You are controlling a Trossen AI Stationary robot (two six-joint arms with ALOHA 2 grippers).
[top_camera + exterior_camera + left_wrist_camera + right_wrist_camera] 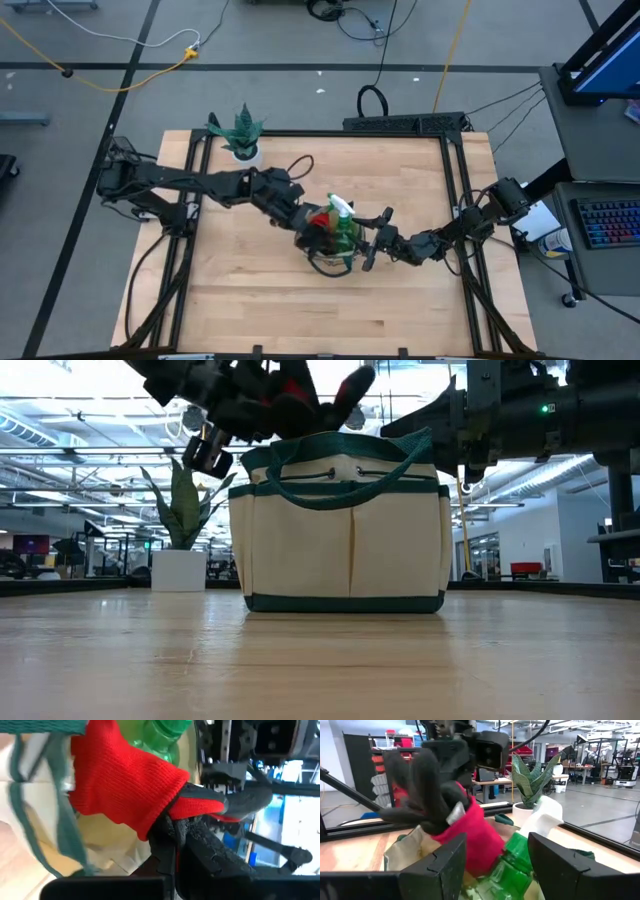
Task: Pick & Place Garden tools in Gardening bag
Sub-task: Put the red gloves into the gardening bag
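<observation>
1. The bag (pixel 330 245) is stood upright near the middle of the table (pixel 250 300); in the low view its beige front, green trim and outer pockets (pixel 345 540) are seen square on.
2. A red glove (pixel 125 780) with dark fingers is held by the left gripper (pixel 305 222), which is closed on it directly above the bag's open mouth.
3. In the left wrist view the glove's red cuff is seen hanging toward the bag's interior, with the green-trimmed rim (pixel 60 815) beside it.
4. In the right wrist view the glove (pixel 465 835) is seen partly lowered into the bag, its dark fingers (pixel 420 785) bunched under the left gripper (pixel 455 755).
5. A green spray bottle (pixel 343 222) with a white nozzle is stood inside the bag, just beside the glove; its nozzle (pixel 545 817) is raised above the rim.
6. The right gripper (pixel 372 243) is positioned at the bag's right edge, and its fingers (pixel 440 865) are spread apart with nothing between them.
7. In the low view both arms are seen above the bag, the left one (pixel 230 405) over its left side and the right one (pixel 500 410) over its right.
8. A plant (pixel 240 135) in a white pot is stood at the table's far edge, well apart from the bag.
</observation>
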